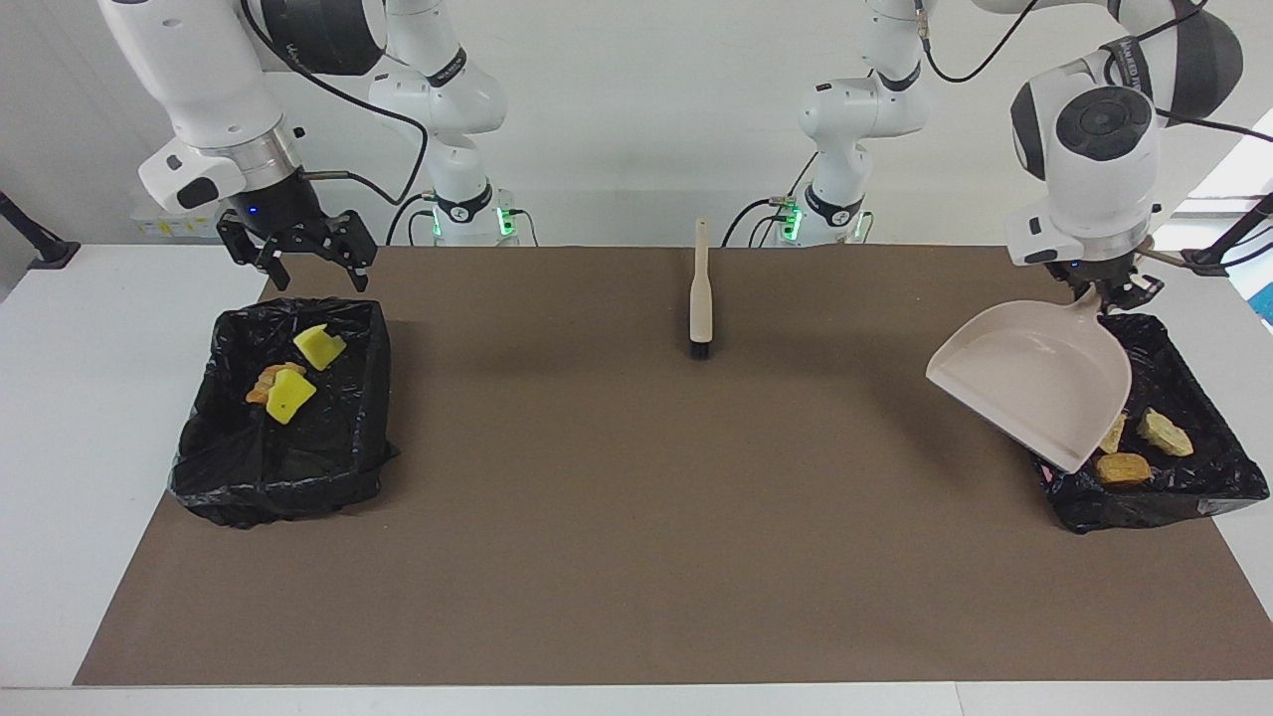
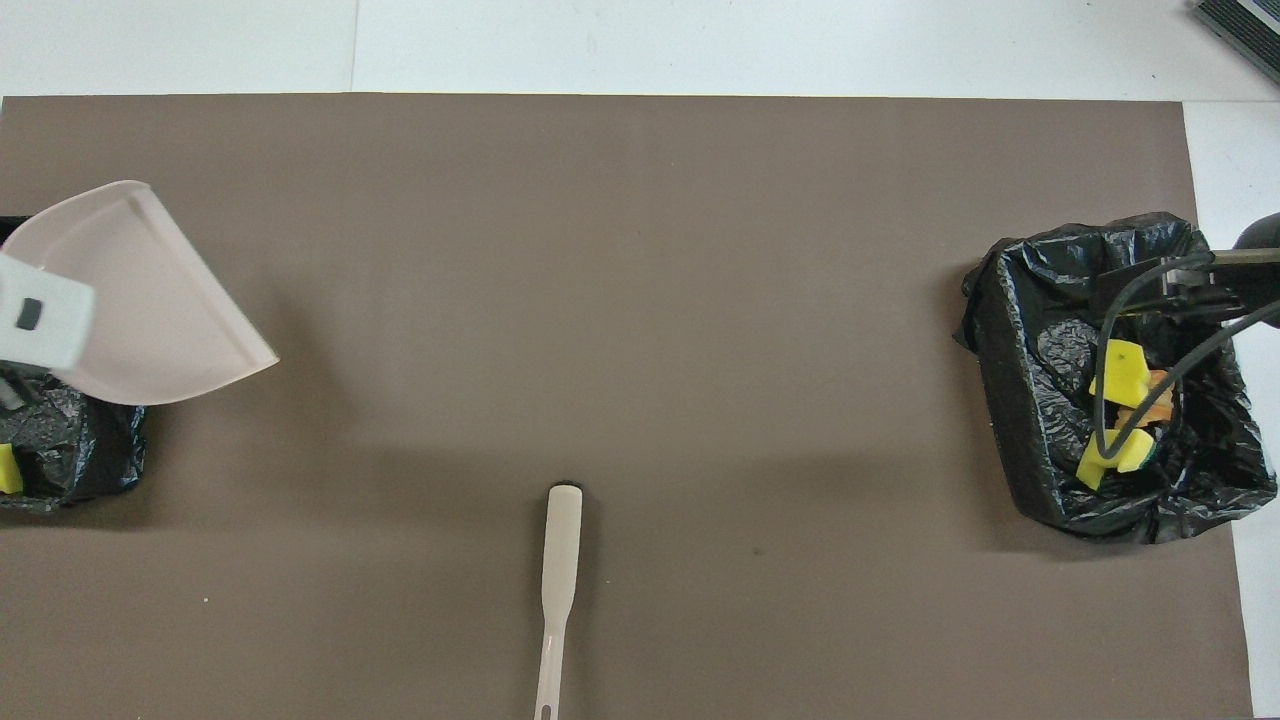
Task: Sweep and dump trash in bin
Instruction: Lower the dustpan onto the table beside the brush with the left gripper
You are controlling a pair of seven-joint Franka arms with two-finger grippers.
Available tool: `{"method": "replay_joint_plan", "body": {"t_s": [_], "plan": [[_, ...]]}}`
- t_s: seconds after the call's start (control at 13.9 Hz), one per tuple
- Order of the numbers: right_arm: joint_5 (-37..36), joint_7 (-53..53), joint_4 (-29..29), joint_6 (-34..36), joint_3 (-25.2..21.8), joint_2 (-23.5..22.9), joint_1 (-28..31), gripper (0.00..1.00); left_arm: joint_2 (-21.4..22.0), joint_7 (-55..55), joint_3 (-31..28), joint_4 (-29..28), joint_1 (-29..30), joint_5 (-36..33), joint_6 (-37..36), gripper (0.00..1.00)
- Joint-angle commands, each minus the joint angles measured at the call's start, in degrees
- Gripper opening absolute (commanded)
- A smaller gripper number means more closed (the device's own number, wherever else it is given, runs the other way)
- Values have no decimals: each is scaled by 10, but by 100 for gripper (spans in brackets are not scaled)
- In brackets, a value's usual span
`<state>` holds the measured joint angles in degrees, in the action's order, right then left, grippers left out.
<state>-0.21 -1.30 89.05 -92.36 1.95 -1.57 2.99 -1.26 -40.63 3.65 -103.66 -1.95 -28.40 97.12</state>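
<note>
Dustpan [image 1: 1034,383] raised over the lined bin [image 1: 1193,477] — trash [image 1: 1124,467] lying inside.
Left gripper [image 1: 1112,294] clamps its handle; right gripper [image 1: 306,261] hangs spread and empty over the other bin [image 1: 219,467].

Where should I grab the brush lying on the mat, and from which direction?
Take the brush by the narrow part of its pale handle, coming straight down from above. It lies flat on the brown mat, handle toward the robots, black bristle head pointing away, with nothing beside it. Set the fingers across the handle's width; the open right gripper over its bin looks free for it.
</note>
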Motion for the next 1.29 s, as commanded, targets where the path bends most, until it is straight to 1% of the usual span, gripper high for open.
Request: {"method": "replay_joint_plan", "body": {"t_s": [0.0,0.14,0.22,0.29,0.36,0.5,0.57,0.72,0.79,0.86,1.0,1.08,1.22], "plan": [[13,-11,19,-5,-5,15,8,100,-27,140,-9,-5,-67,54,11,0],[7,-8,17,-6,-5,14,11,100,-57,275,-9,-5,-117,106,34,0],[7,-7,17,-6,-5,14,12,100,-73,350,-9,-4,-145,118,61,0],[7,-7,17,-6,-5,14,11,100,-87,409,-9,-3,-160,134,83,0],[7,-7,17,-6,-4,13,8,100,-96,443,-9,-1,-171,165,97,0],[8,-6,17,-6,-1,13,3,100,-112,474,-9,4,-194,232,115,0],[8,-7,17,-6,0,13,3,100,-121,497,-9,3,-207,260,139,0],[9,-7,17,-6,0,13,3,100,-122,544,-9,2,-224,296,154,0],[9,-7,17,-6,0,13,3,100,-124,570,-9,5,-244,307,154,0],[9,-7,17,-6,0,13,3,100,-140,614,-10,7,-269,306,163,0],[9,-7,17,-6,0,13,3,100,-167,666,-9,41,-278,307,163,0],[9,-7,17,-6,0,13,3,100,-182,685,-10,59,-293,308,158,0],[9,-7,17,-6,0,13,3,100,-211,716,-9,69,-304,307,168,0]]}}
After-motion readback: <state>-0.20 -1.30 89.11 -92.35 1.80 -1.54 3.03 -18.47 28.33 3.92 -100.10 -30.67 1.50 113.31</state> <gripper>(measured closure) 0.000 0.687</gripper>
